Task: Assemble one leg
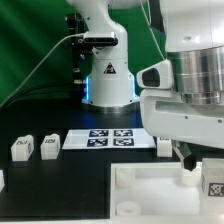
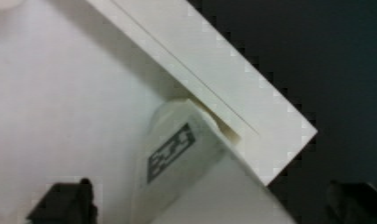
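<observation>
The leg (image 2: 174, 150) leans against the tabletop (image 2: 96, 110) (tag visible), end effector (image 2: 213, 203) spread wide.

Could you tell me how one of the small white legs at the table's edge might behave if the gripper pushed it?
The leg looks like a squat, stiff plastic block, so it would probably slide rather than roll. Its flat faces suggest it would not tip easily. Being small, it is likely light and could skid on the smooth dark table.

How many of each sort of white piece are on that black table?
Small tagged legs: 4, three loose and one at the big piece's corner
Large square tray-like piece: 1
Marker board: 1
Total: 6; a white bit at the exterior view's left edge is too cropped to identify.
</observation>
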`<state>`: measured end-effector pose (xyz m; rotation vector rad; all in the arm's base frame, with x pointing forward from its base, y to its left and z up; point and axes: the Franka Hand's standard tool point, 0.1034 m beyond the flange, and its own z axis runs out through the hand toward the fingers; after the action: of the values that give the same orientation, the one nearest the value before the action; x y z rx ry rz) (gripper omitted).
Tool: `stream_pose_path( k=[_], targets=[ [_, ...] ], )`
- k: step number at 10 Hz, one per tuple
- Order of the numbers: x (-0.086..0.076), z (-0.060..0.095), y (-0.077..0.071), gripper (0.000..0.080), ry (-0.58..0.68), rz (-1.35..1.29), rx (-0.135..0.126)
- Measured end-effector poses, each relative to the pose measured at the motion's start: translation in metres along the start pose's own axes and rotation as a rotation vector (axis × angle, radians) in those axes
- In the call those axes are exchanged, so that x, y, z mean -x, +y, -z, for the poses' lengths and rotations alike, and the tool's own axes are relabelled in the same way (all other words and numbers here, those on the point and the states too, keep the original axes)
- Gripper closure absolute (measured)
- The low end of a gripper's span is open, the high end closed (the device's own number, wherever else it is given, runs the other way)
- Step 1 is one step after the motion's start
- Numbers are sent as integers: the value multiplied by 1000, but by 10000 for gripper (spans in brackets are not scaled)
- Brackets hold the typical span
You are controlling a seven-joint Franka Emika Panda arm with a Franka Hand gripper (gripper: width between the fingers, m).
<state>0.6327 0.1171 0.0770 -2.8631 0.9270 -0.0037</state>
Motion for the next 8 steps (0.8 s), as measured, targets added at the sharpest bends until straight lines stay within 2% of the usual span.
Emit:
stream_pose_path(
  k=[1, 3, 5, 6, 7, 8],
  targets=[
    [-1, -1, 2, 150, 8, 220, 19],
    [-4, -3, 5, 150, -2, 499, 44],
    [-5, -3, 6, 153, 0, 642, 51],
    [-4, -3, 6, 277, 2, 560, 50],
    [-5, -3, 6, 277, 2, 550, 51],
    [-4, -3, 5, 450, 4, 445, 49]
  ],
)
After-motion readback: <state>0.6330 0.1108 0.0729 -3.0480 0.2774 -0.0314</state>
